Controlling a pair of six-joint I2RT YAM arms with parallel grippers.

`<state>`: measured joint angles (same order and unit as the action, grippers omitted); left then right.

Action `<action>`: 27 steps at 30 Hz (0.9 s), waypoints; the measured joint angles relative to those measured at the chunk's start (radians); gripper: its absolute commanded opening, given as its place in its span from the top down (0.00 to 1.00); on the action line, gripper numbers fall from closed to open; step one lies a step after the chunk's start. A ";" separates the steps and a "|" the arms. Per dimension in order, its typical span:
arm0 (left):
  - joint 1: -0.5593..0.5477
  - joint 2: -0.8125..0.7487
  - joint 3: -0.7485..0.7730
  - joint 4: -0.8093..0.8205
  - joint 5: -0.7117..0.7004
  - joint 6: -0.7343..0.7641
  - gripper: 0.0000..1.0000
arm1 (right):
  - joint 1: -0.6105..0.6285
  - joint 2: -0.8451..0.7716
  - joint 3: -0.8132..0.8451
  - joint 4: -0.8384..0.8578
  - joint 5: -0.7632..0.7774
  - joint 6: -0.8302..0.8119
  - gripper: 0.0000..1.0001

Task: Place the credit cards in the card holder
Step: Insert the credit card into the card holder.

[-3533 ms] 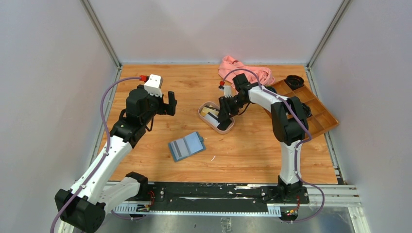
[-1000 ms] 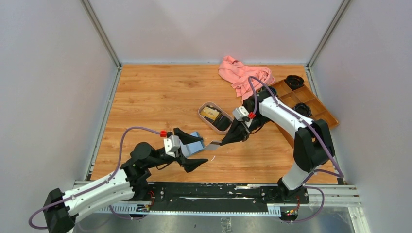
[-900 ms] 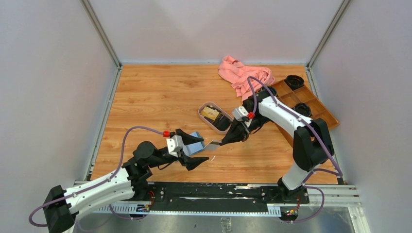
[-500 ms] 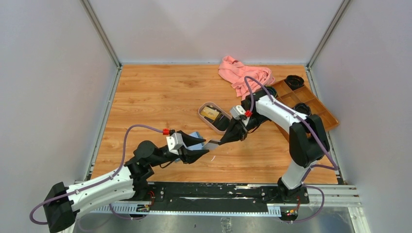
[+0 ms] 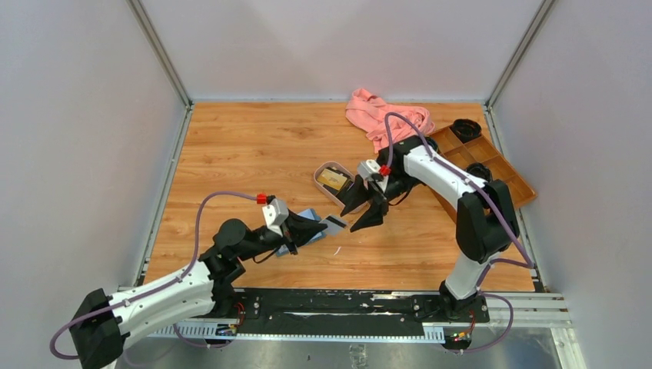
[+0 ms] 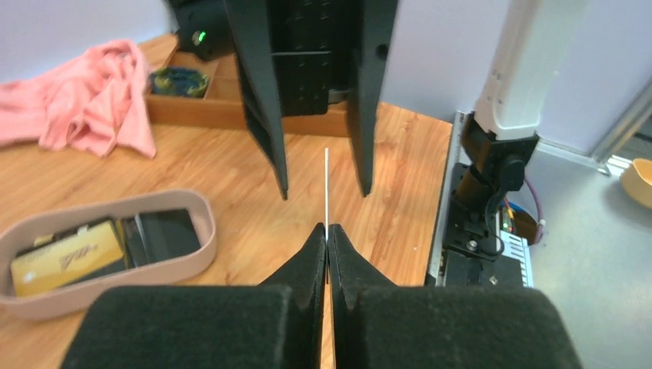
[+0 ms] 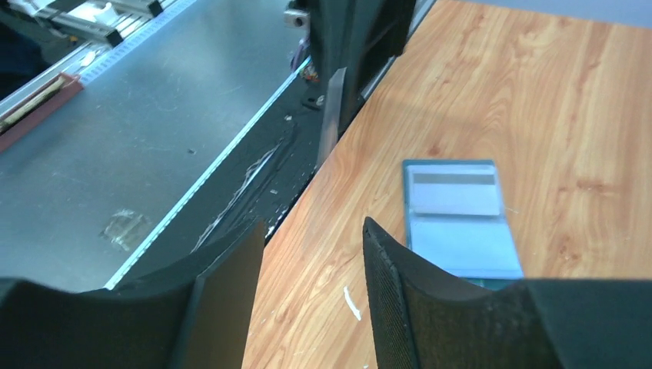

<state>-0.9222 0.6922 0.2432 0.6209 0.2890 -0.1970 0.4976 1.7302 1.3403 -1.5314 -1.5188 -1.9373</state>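
Observation:
A thin white-grey credit card [image 5: 335,224] sticks out of my left gripper [image 5: 321,227], which is shut on it; the left wrist view shows that card [image 6: 327,188] edge-on, pinched at the fingertips. My right gripper [image 5: 350,221] stands open just beyond the card's far end, its fingers [image 6: 265,115] either side of it without touching. The teal-blue card holder [image 7: 461,231] lies open on the table below the left gripper, a pale card [image 7: 454,192] in its upper pocket. A gold card [image 5: 333,178] and a black card [image 5: 350,192] lie in the oval tray [image 5: 321,169].
A pink cloth [image 5: 384,115] is bunched at the back. The brown compartmented wooden box [image 5: 500,173] sits at the right. A small white scrap [image 7: 350,302] lies on the wood near the card holder. The table's front rail [image 7: 254,169] is close by.
The card has passed from right to left: my left gripper closed on it, while my right gripper opened and let go.

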 measured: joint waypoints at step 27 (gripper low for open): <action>0.227 0.256 0.117 -0.137 0.309 -0.301 1.00 | 0.030 -0.166 -0.187 1.114 0.195 1.691 0.54</action>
<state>-0.6956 0.9485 0.3607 0.4835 0.5976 -0.4984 0.5278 1.5642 1.1530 -0.4179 -1.3235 -0.2466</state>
